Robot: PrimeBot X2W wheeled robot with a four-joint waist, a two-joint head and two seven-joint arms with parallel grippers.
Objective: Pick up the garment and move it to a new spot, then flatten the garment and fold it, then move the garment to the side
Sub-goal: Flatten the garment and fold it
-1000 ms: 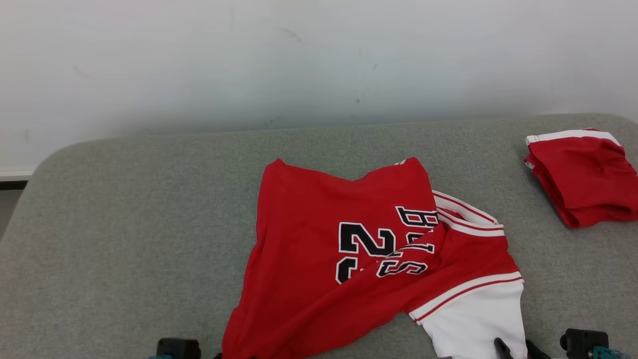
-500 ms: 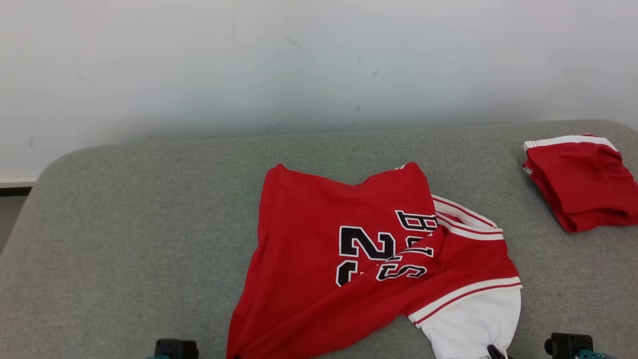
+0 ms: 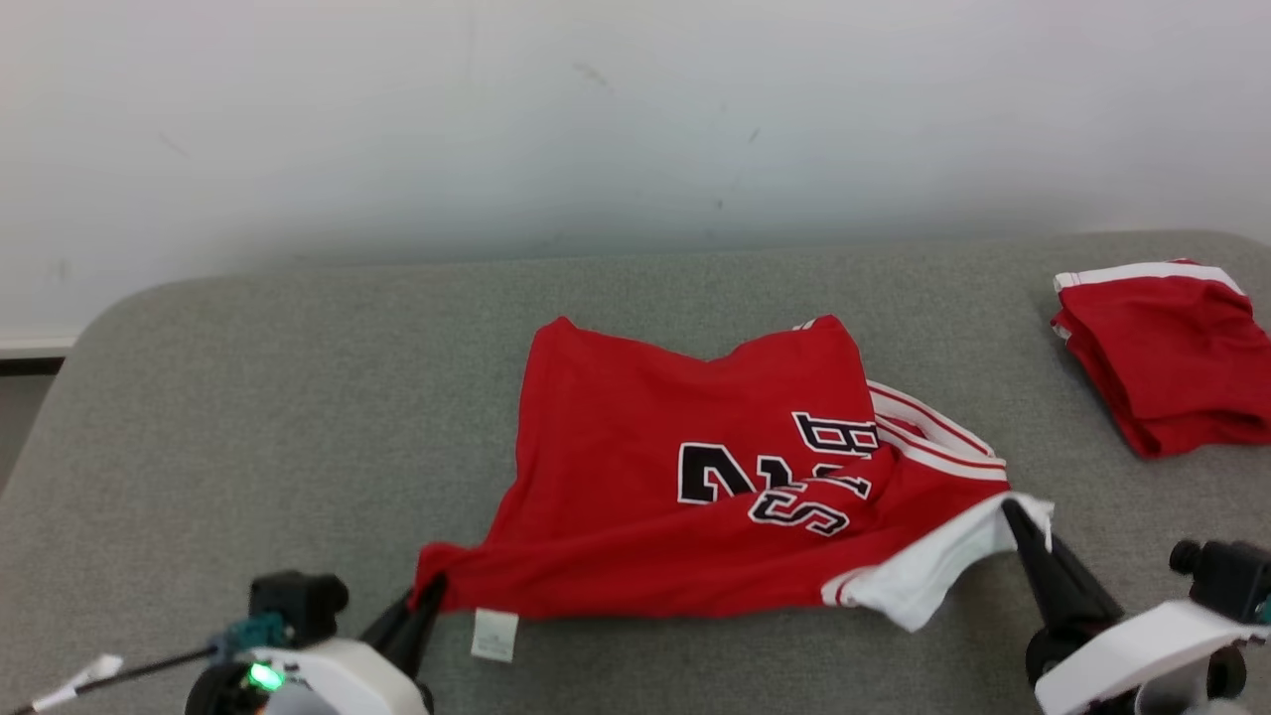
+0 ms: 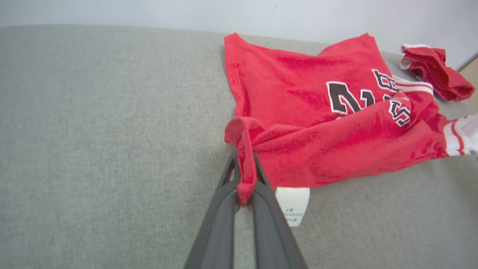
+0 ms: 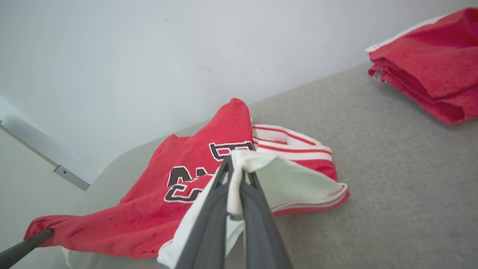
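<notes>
The garment (image 3: 695, 477) is a red jersey with black-and-white lettering and white trim, crumpled on the grey padded table (image 3: 248, 397). My left gripper (image 3: 432, 591) is shut on its red near-left corner, seen pinched between the fingers in the left wrist view (image 4: 244, 179). My right gripper (image 3: 1018, 516) is shut on the white edge at the near right, gripped in the right wrist view (image 5: 235, 175). Both held corners are raised off the table, and the garment (image 5: 201, 175) sags between them. A white label (image 3: 494, 634) hangs from the near edge.
A second red garment (image 3: 1167, 357), folded with white trim, lies at the table's far right, also shown in the left wrist view (image 4: 433, 71) and right wrist view (image 5: 429, 71). A pale wall (image 3: 635, 119) rises behind the table. Bare grey surface stretches to the left.
Both grippers closed on the garment's near corners and rose into view, lifting the near edge and folding it back. The head camera shifted slightly.
</notes>
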